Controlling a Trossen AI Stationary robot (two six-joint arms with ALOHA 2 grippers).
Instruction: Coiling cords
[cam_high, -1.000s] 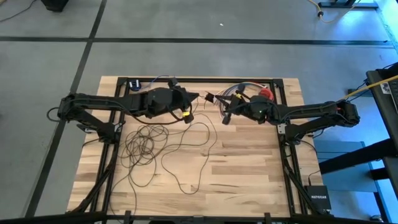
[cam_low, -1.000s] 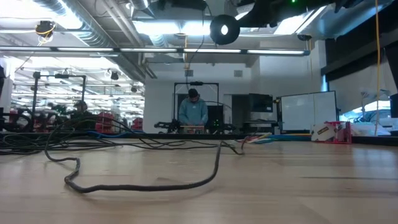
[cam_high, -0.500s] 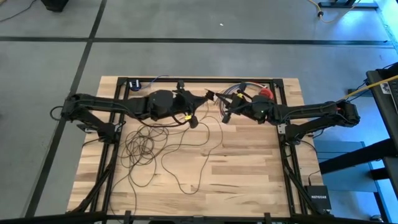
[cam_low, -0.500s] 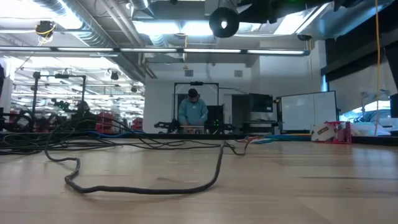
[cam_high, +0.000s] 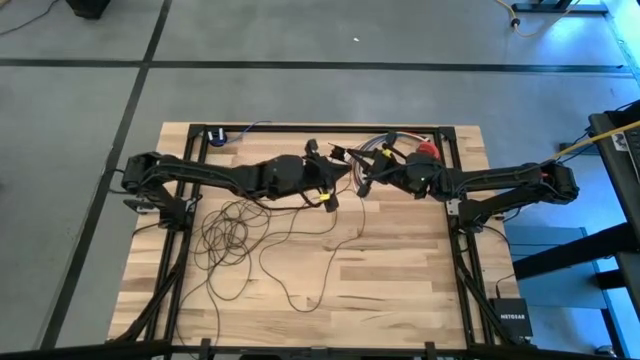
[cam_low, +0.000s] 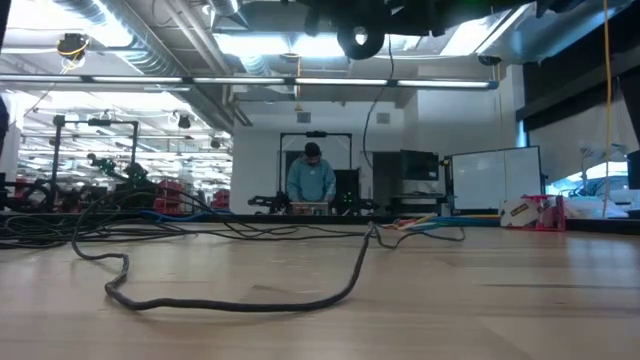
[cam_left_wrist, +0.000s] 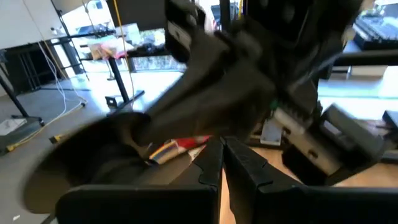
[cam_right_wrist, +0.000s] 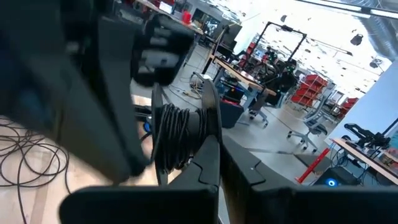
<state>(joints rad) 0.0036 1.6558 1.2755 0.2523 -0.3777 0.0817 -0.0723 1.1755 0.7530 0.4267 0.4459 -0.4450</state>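
The cords lie as thin dark loops on the left half of the wooden table, and one strand rises from the table toward the grippers. The cords' black round puck is held high over the table's far middle, and turns of wire are wound on it. My right gripper is shut at the puck. My left gripper is shut and stands close in front of the right one, tip to tip. My left gripper is shut on a strand of the cords, coming level from the table's left. Its own fingers hide the place of contact. The strand hangs slack below it down to the table. My right gripper holds the puck end of the cords, coming level from the table's right. The wound turns sit right beside its fingertips. Which part of the puck the fingers pinch, I cannot tell. The puck is lifted clear of the table.
A bundle of multicoloured wires and a red thing lie at the far right, with a small blue thing at the far left. The low view shows a person far behind the table. The near right of the table is bare wood.
My left gripper has moved toward the table's right edge and a little down, closing up on the right gripper. The cord strand below it has been drawn to the right and now rises from the table. The loops at the left have stayed in place.
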